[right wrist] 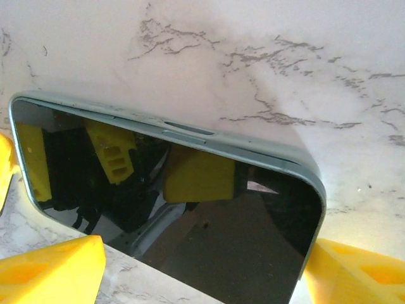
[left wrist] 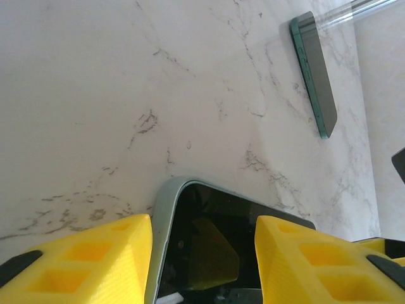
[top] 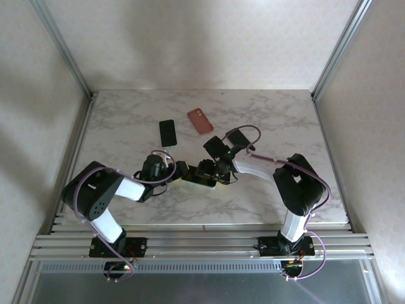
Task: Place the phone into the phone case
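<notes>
Bench: carrying everything on its marbled top.
Phone: lying flat, screen up, a little in front of the bench's middle between the two claws, showing a pale green rim.
Black phone: lying further back, well apart from both claws.
Pink case: lying near the black phone, to its right.
Right claw: standing spread wide, a finger flanking each side of the phone; cannot tell whether it is pinching.
Left claw: standing half spread over the phone's corner, one finger meeting the rim, the other overlapping the screen.
</notes>
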`<control>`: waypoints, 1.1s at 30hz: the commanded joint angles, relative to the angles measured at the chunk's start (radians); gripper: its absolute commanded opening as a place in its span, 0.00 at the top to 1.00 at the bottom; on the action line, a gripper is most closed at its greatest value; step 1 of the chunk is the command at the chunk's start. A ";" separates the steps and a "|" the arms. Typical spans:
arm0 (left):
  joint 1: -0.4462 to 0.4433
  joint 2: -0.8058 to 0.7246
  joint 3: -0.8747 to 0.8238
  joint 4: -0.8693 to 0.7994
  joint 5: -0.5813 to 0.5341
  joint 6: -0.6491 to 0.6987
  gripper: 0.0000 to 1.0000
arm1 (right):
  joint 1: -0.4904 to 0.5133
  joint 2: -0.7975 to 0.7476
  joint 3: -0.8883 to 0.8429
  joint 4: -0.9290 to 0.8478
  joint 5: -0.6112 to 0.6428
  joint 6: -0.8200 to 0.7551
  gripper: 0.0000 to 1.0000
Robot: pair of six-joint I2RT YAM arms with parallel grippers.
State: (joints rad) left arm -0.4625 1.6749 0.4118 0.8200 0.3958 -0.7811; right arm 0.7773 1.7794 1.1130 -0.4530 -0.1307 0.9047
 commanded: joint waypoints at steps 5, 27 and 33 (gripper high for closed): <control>0.007 0.033 0.011 0.025 0.033 0.011 0.54 | 0.017 0.020 0.042 0.005 -0.001 0.007 0.19; 0.007 0.032 -0.010 0.039 0.037 0.006 0.54 | 0.021 -0.017 0.029 -0.032 0.023 -0.001 0.16; 0.007 0.034 -0.016 0.047 0.038 0.002 0.54 | 0.026 -0.017 0.038 -0.032 0.021 -0.001 0.16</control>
State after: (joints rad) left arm -0.4610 1.6859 0.4099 0.8452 0.4076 -0.7818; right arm 0.7898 1.7878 1.1263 -0.4683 -0.1234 0.9039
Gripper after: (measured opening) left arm 0.460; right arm 0.836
